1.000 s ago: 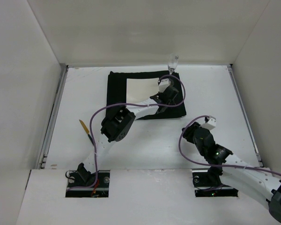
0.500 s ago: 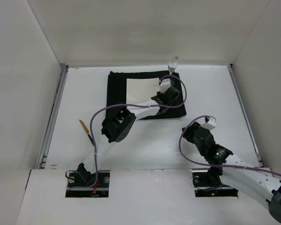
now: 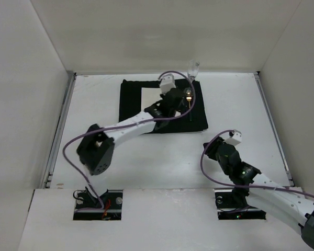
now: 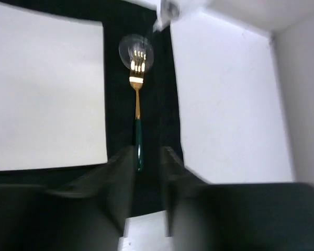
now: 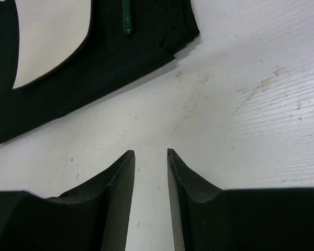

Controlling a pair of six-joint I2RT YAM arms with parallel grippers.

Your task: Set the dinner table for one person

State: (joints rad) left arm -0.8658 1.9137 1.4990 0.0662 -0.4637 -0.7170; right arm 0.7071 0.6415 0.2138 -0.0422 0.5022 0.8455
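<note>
A fork (image 3: 189, 104) with gold tines and a green handle lies on the right strip of the black mat (image 3: 130, 99), beside a white napkin (image 3: 153, 97). In the left wrist view the fork (image 4: 138, 112) points away from me. Its tines rest over a clear round disc by the napkin (image 4: 42, 94). My left gripper (image 4: 146, 157) is open above the mat, and the handle's end shows between its fingers without touching them. The left gripper (image 3: 179, 100) hangs over the mat. My right gripper (image 5: 149, 153) is open and empty over the white dinner table (image 5: 240, 104). The right gripper (image 3: 215, 148) stays near its base.
A clear wine glass (image 3: 193, 67) stands at the mat's far right corner, near the back wall. White walls enclose the table (image 3: 235, 99) at the back and both sides. The mat's near right corner (image 5: 172, 42) lies ahead of my right gripper.
My left arm has stretched out, its elbow has swung left, and the gripper has shifted back and left on the mat. The fork now lies uncovered on the mat. The right arm has not moved.
</note>
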